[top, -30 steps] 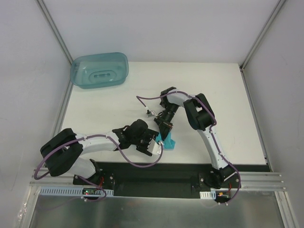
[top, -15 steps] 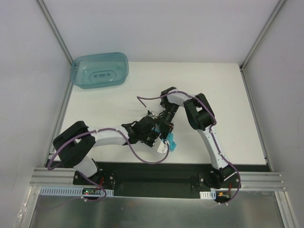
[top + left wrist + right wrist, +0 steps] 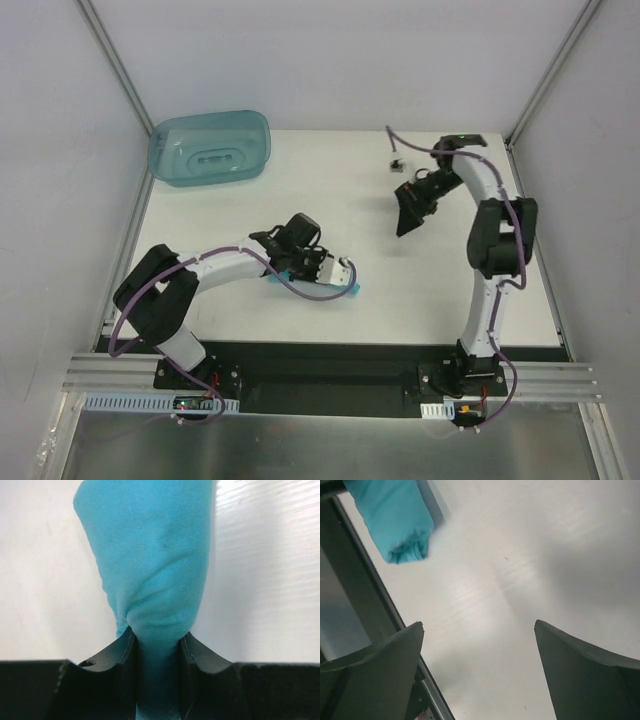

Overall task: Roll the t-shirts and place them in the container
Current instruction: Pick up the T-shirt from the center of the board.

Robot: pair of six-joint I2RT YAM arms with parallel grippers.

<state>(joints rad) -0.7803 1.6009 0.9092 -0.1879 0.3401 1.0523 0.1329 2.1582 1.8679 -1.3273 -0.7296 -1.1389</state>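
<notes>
- T-shirt (image 3: pixel 150 565): compact turquoise bundle at 6 o'clock from the centre of the worktop (image 3: pixel 250 210).
- Left tool (image 3: pixel 335 272): jaws clamped around the middle of the bundle, with fabric bunched between them.
- Right tool (image 3: pixel 480 665): jaws spread wide, holding nothing, at 2 o'clock from the bundle and well apart from it.
- Bin (image 3: pixel 210 148): translucent blue-green, at the 10 o'clock corner.

One t-shirt (image 3: pixel 150 575), one bin (image 3: pixel 256 136), two grippers (image 3: pixel 157 639) (image 3: pixel 479 626)
</notes>
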